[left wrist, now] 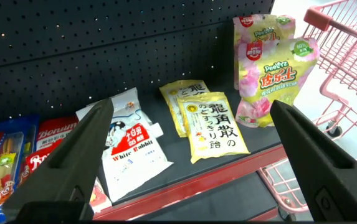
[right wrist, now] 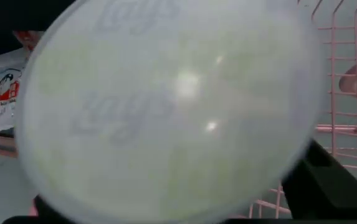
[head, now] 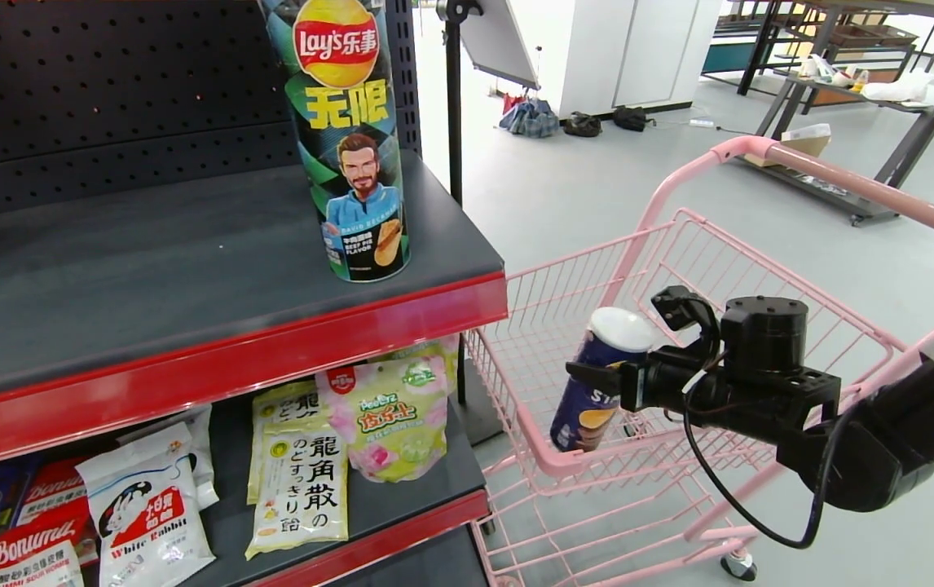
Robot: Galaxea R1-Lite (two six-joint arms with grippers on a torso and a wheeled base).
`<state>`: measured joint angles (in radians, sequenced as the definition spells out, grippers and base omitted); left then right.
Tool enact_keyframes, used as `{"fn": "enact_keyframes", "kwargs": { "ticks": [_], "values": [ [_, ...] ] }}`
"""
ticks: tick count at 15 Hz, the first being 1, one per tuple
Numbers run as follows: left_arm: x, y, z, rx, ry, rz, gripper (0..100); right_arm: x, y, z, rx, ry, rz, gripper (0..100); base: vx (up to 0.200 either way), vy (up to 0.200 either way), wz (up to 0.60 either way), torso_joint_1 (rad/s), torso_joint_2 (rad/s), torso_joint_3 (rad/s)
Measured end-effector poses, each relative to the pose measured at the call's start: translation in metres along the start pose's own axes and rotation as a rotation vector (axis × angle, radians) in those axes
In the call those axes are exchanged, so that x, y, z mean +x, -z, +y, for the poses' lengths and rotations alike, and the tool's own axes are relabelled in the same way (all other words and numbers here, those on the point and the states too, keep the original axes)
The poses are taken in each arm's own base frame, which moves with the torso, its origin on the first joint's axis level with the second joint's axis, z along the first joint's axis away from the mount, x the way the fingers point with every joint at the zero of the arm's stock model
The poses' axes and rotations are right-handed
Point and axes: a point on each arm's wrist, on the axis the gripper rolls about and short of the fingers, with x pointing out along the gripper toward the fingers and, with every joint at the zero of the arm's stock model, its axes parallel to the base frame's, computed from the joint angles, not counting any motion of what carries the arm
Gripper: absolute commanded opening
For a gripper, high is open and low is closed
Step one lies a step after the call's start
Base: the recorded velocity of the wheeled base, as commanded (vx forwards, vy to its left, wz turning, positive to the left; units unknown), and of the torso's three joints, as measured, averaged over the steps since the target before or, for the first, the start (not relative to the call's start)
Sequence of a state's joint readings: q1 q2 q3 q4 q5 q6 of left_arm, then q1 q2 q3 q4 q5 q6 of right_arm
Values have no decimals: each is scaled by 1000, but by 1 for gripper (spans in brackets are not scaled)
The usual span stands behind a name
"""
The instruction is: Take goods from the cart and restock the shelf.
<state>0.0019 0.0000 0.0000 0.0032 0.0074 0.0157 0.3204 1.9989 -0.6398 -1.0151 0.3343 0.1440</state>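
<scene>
So the right claw (head: 610,377) is closing on a blue chip can (head: 589,420). It's tilted at the corner of the pink cart (head: 842,183) nearest the shelving, with its lower end behind the rim. On the top shelf (head: 149,269), a tall green chip can (head: 353,139) stands upright right at the cart-side front corner. The left claw (left wrist: 192,106) hangs with its fingers wide apart in front of the lower shelf (left wrist: 262,138). A white candy bag (left wrist: 131,146), yellow bags (left wrist: 212,124) and pink-green pouches (left wrist: 271,74) lie there.
</scene>
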Motion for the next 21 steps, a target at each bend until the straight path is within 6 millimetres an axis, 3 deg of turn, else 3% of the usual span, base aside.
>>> {"fn": "enact_keyframes", "kwargs": {
  "ticks": [6,9,12,16,19,21],
  "values": [
    [0,0,0,0,0,0,100,3,-2,-1,-16,-2,-16,0,0,0,0,0,0,0],
    [0,0,0,0,0,0,100,1,-29,2,-49,-7,-106,0,0,0,0,0,0,0],
    [0,0,0,0,0,0,100,-17,-65,9,-57,4,-126,0,0,0,0,0,0,0],
    [0,0,0,2,0,0,100,-74,-108,27,-124,45,-164,0,0,0,0,0,0,0],
    [0,0,0,0,1,0,100,-143,-122,49,-149,145,-194,0,0,0,0,0,0,0],
    [0,0,0,0,1,0,100,-199,-113,68,-158,214,-137,0,0,0,0,0,0,0]
  ]
}}
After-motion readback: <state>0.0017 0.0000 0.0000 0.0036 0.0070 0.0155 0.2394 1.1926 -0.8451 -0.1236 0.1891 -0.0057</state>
